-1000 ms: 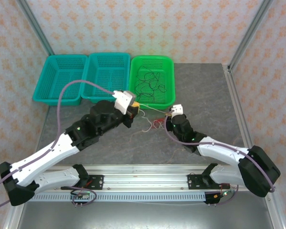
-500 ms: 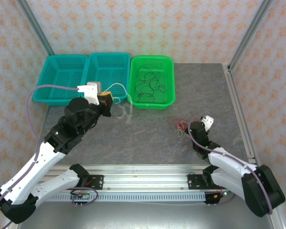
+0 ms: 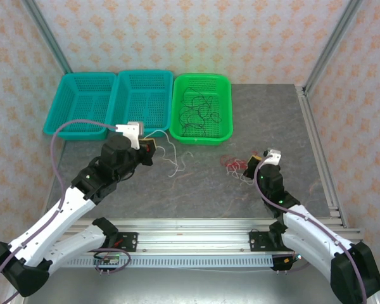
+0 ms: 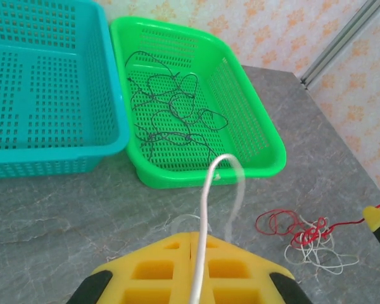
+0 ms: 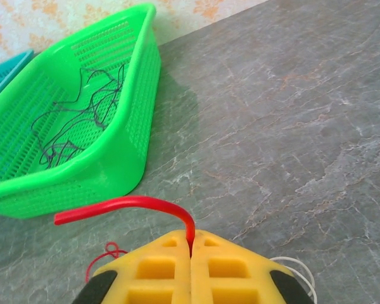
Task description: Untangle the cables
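Thin white cable (image 4: 206,190) arches up out of the left gripper (image 4: 191,239), whose yellow pads are pressed together on it, near the middle of the table; thin red cable (image 5: 133,201) is pinched the same way between the closed pads of the right gripper (image 5: 191,240); small red-and-white wire tangle (image 4: 304,237) lies on the grey stone-patterned table (image 3: 272,120), just left of the right gripper; thin black cables (image 4: 171,107) lie looped inside the green plastic mesh basket (image 4: 158,177) at the far side; two teal plastic mesh baskets (image 3: 82,104) stand to its left.
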`<state>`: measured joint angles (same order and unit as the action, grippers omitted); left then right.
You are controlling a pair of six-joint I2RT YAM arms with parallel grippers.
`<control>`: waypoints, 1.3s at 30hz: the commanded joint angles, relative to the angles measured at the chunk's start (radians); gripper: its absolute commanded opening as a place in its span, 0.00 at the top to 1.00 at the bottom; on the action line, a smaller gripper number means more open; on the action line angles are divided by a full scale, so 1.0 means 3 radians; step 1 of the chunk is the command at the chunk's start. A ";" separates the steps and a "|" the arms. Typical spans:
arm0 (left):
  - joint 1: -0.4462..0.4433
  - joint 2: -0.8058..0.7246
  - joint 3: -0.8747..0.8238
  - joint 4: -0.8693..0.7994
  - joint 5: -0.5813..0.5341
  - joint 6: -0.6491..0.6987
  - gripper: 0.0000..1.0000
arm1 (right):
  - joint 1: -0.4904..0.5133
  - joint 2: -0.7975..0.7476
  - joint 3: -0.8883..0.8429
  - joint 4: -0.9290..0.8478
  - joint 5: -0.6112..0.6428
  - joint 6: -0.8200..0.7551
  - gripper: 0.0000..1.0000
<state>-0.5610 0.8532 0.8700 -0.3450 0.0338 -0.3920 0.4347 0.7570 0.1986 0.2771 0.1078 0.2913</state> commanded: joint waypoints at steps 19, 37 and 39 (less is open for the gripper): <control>0.1089 0.1987 0.2364 0.0136 -0.0059 0.0735 1.00 | -0.0014 -0.0321 0.0059 -0.0089 -0.0321 0.0003 1.00; 0.1425 0.2033 0.2270 -0.0083 0.0436 0.0235 0.08 | -0.0014 -0.0285 0.0199 -0.0248 -0.0759 -0.0010 1.00; 0.1379 0.1699 0.1941 0.0108 0.0641 0.0124 0.08 | -0.0013 -0.0225 0.0246 -0.0250 -0.0948 -0.0033 1.00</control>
<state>-0.1322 1.4895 1.5291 -0.3782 0.1368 -0.3008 0.4347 0.6785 0.2222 0.2070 -0.1024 0.2863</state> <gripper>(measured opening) 0.921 0.038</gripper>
